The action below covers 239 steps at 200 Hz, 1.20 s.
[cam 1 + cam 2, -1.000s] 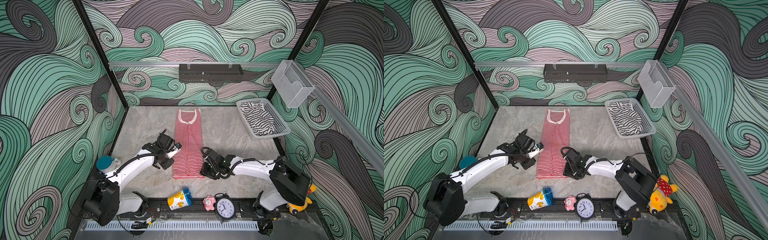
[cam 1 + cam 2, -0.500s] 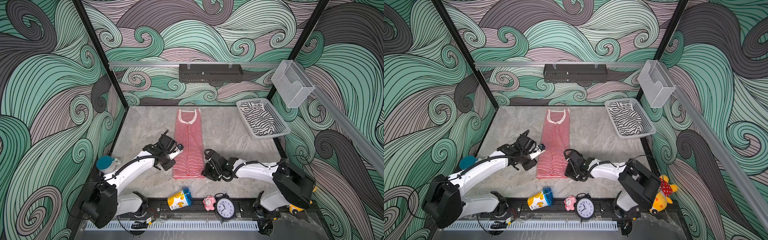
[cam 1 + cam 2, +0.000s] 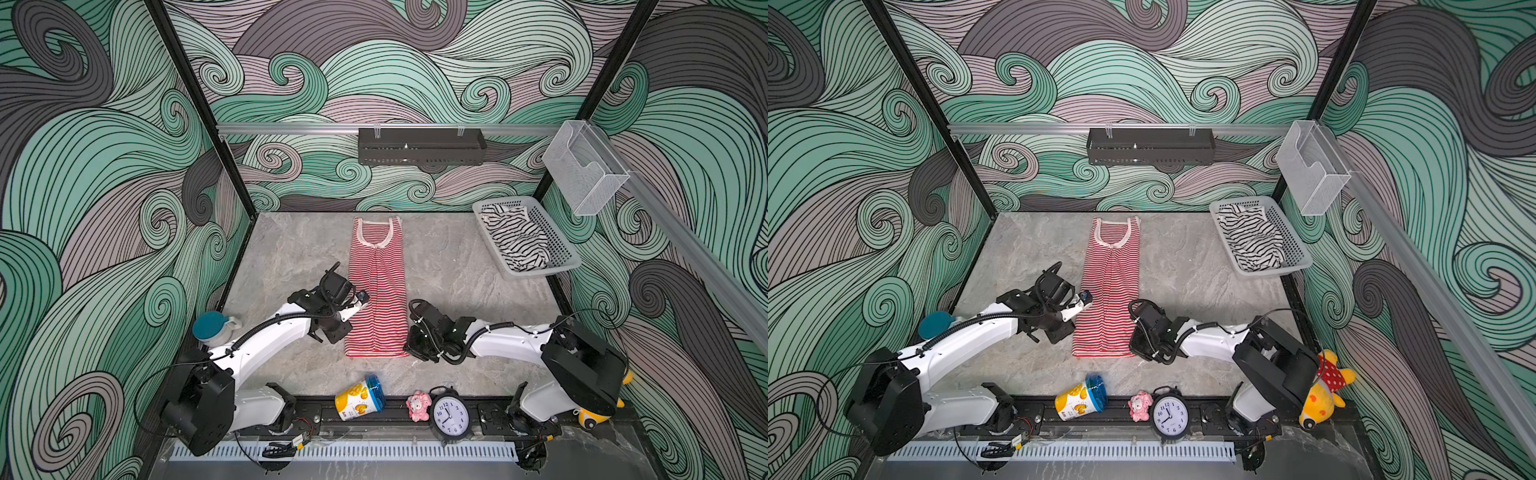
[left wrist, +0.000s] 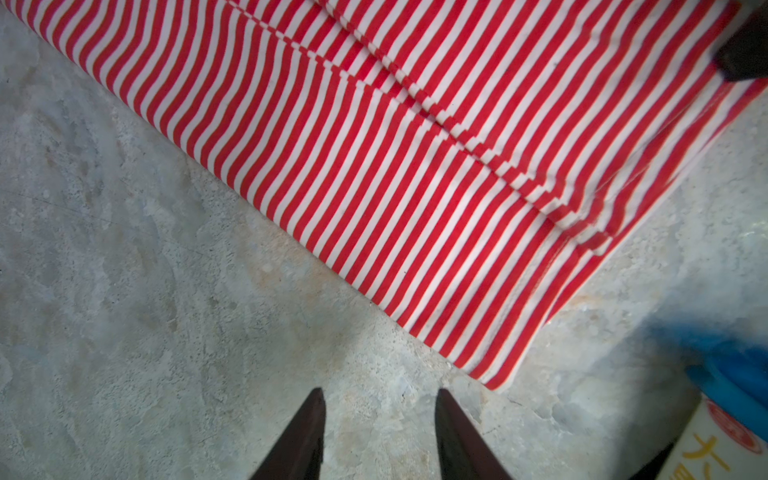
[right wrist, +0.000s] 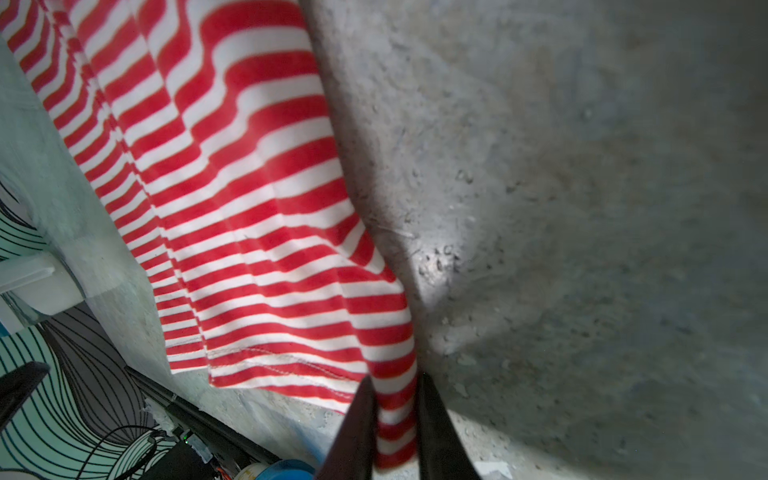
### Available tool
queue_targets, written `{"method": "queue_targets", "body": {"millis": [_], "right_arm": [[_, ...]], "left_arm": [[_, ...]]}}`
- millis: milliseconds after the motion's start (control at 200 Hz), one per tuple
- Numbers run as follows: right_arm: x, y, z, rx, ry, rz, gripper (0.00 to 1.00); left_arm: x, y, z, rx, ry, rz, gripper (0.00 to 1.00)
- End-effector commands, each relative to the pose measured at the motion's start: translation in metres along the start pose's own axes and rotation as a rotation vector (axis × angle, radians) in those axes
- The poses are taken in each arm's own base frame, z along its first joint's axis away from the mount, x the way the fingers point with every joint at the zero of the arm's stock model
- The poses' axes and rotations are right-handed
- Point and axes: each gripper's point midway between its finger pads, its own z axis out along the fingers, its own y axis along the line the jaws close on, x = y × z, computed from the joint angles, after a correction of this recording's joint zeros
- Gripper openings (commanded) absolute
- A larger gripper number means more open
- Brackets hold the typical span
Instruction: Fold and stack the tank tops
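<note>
Bimanual workspace, near edge to far wall. On the near rail lie a tipped yellow can (image 3: 359,397), a pink figurine (image 3: 417,406) and an alarm clock (image 3: 451,415). Beyond them, the right gripper (image 5: 395,382) is closing on the near-right hem corner of the red-and-white tank top (image 3: 378,286), with striped cloth between its fingers. The left gripper (image 4: 378,395) is released, with its jaws apart over the bare table (image 3: 457,270) just beside the garment's near-left corner, and it grasps nothing. The red-and-white tank top lies flat at the table's centre as a narrow strip, hem near and cream-trimmed neckline far. At the far right, the black-and-white tank top (image 3: 515,241) sits crumpled inside a grey basket (image 3: 536,274).
</note>
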Motion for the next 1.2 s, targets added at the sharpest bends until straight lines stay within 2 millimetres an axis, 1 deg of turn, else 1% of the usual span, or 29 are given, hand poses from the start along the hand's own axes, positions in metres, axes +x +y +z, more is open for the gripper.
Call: {"method": "queue_targets", "body": {"millis": [0, 50, 120, 220, 300, 541, 736, 841, 856, 911, 1191], "right_arm": [[0.001, -0.011, 0.001, 0.035, -0.008, 0.009, 0.12], [0.000, -0.009, 0.001, 0.031, -0.009, 0.002, 0.06], [-0.001, -0.004, 0.002, 0.021, -0.009, -0.011, 0.00], [-0.002, 0.005, 0.003, 0.010, 0.003, -0.035, 0.00], [-0.002, 0.011, 0.003, 0.000, 0.007, -0.055, 0.00], [-0.004, 0.015, -0.001, 0.004, 0.007, -0.071, 0.00], [-0.008, 0.016, -0.006, 0.005, 0.000, -0.075, 0.00], [-0.009, 0.015, -0.007, 0.008, 0.000, -0.071, 0.00], [-0.010, 0.015, -0.008, 0.007, -0.001, -0.070, 0.00], [-0.010, 0.014, -0.007, 0.008, 0.001, -0.067, 0.00], [-0.012, 0.016, -0.008, 0.005, 0.010, -0.063, 0.00]], "left_arm": [[0.004, -0.007, 0.005, 0.019, 0.017, 0.019, 0.46], [0.005, -0.010, 0.006, 0.034, 0.022, 0.025, 0.47], [0.006, -0.014, 0.008, 0.042, 0.035, 0.037, 0.47], [0.005, -0.022, 0.009, 0.062, 0.043, 0.063, 0.47], [0.006, -0.033, 0.010, 0.099, 0.038, 0.088, 0.48], [0.016, -0.052, 0.023, 0.158, 0.093, 0.158, 0.48], [0.023, -0.046, 0.039, 0.102, 0.157, 0.191, 0.48], [0.024, -0.051, 0.041, 0.122, 0.152, 0.199, 0.48], [0.028, -0.053, 0.045, 0.136, 0.174, 0.199, 0.48], [0.029, -0.057, 0.047, 0.147, 0.178, 0.210, 0.48], [0.032, -0.061, 0.055, 0.151, 0.228, 0.248, 0.46]]}}
